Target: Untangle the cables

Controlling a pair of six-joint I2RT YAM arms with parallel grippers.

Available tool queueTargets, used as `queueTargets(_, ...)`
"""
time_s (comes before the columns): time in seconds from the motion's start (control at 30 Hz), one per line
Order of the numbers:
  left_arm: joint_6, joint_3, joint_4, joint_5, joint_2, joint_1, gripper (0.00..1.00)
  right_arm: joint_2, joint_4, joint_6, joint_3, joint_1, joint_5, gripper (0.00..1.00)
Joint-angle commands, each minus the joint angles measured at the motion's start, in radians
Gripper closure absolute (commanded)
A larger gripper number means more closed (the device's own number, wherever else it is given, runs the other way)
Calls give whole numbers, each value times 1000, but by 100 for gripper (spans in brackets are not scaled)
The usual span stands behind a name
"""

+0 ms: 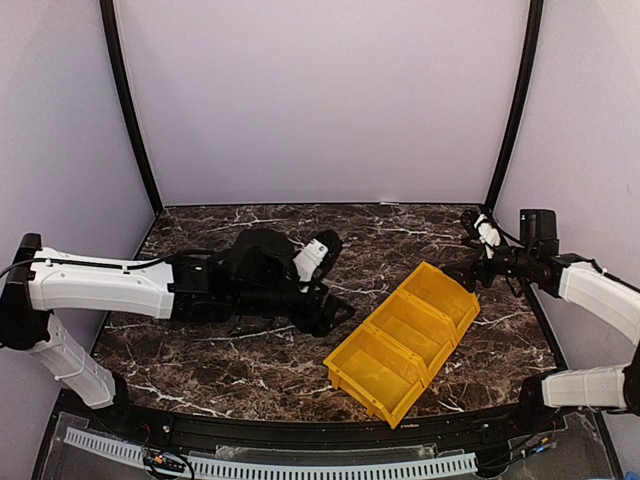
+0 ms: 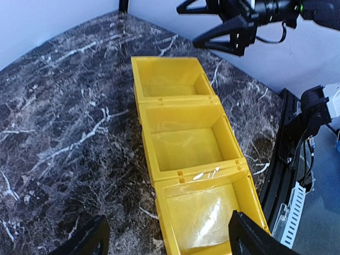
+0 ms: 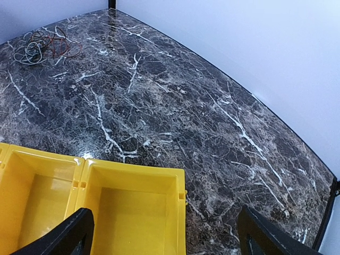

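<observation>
While both of my arms reach out over the dark marble table (image 1: 240, 365), neither one holds anything. My left gripper (image 2: 167, 238) has its jaws spread wide; its two black fingertips (image 2: 87, 239) show at the bottom corners of the left wrist view with nothing clamped between them. It hangs above the row of yellow bins (image 2: 183, 143), three open compartments joined end to end. The nearest compartment lies directly under the gap between those fingers, and the other two run away ahead of the gripper.

My right gripper (image 3: 164, 234) is spread just as wide, also with nothing in its jaws. It hovers over the opposite end of the same row, so that two yellow compartments sit below and just in front of its fingers.

Seen from my right wrist, the cables (image 3: 41, 47) lie far ahead of the right gripper and off to its left, near the far corner of the table and well apart from the bins. They form one loose heap on the marble: a whitish-grey coil on the left, red loops beside it, and thin black strands running through both, all overlapping. My left wrist view faces the bins and does not take them in, and from above I cannot make them out past my left arm.
</observation>
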Motion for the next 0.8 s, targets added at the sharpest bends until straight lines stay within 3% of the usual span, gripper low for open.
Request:
queueTargets(0.0, -76, 168, -255, -45, 128, -56, 19, -23, 6, -50, -4, 23, -21, 4)
queueTargets(0.33, -74, 295, -429, -126, 328, -79, 18, -41, -7, -60, -1, 43, -19, 5)
queueTargets(0.53, -8, 314, -428, -199, 381, -69, 18, -27, -9, -60, 1, 43, -4, 5)
queueTargets(0.77, 35, 324, -388, -232, 412, 90, 18, -32, -6, -58, -2, 43, 8, 5)
